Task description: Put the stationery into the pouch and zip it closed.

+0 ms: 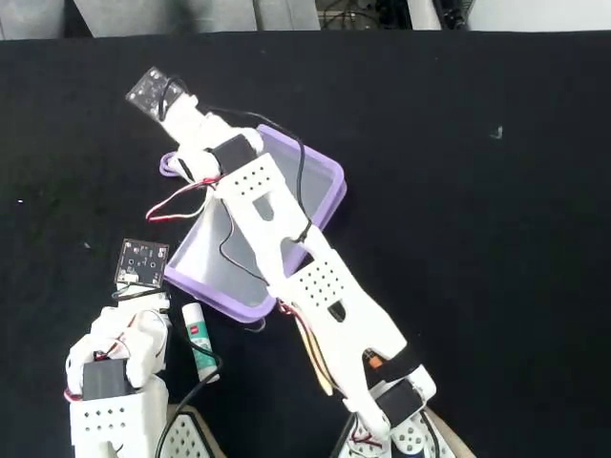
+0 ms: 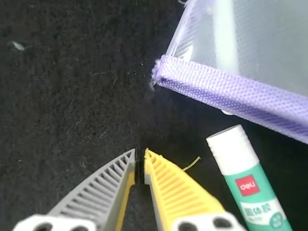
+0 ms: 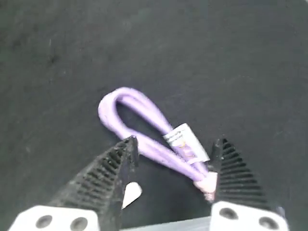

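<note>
Purple-edged pouch (image 1: 325, 181) lies on the black bench (image 1: 477, 239). My right hand (image 3: 175, 143) gapes around its pull loop (image 3: 125, 103) without gripping; my left hand (image 2: 139, 160), closed and empty, sits beside the pouch's corner, near the glue stick (image 2: 250, 187).

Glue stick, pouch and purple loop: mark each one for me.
glue stick (image 2: 254, 202), left wrist view, green labelled body.
pouch (image 1: 332, 185), high view, purple border near a corner.
purple loop (image 3: 118, 103), right wrist view, curved end of the loop.
</note>
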Tool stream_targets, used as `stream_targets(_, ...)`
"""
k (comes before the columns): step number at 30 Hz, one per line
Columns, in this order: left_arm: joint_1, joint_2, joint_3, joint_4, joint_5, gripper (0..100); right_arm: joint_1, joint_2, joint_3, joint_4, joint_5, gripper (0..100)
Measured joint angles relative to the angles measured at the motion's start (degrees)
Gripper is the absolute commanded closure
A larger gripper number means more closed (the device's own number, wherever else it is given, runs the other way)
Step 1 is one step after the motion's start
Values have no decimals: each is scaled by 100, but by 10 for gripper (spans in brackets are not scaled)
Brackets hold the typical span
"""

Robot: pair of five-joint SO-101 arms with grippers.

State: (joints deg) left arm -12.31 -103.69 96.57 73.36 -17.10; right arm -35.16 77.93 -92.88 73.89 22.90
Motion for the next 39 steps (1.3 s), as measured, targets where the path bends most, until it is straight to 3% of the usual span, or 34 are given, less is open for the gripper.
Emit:
stream_targets(5, 0, 0, 0, 0, 0, 953, -202, 0, 149, 369, 624, 750)
stream_targets(13, 0, 0, 0, 0, 0, 953, -211, 0, 1029, 360, 721, 750)
stream_targets(21, 18, -53, 0, 0, 0, 953, -220, -53, 1495, -387, 721, 756)
stream_targets(23, 18, -44, 0, 0, 0, 953, -220, -53, 1495, -404, 721, 789)
stream_targets(28, 9, -9, 0, 0, 0, 953, -220, -53, 1495, -404, 721, 993)
stream_targets(33, 9, -9, 0, 0, 0, 953, -202, -62, 1442, -387, 695, 988)
stream_targets(39, 9, -9, 0, 0, 0, 953, 44, -44, 730, 97, 35, 988)
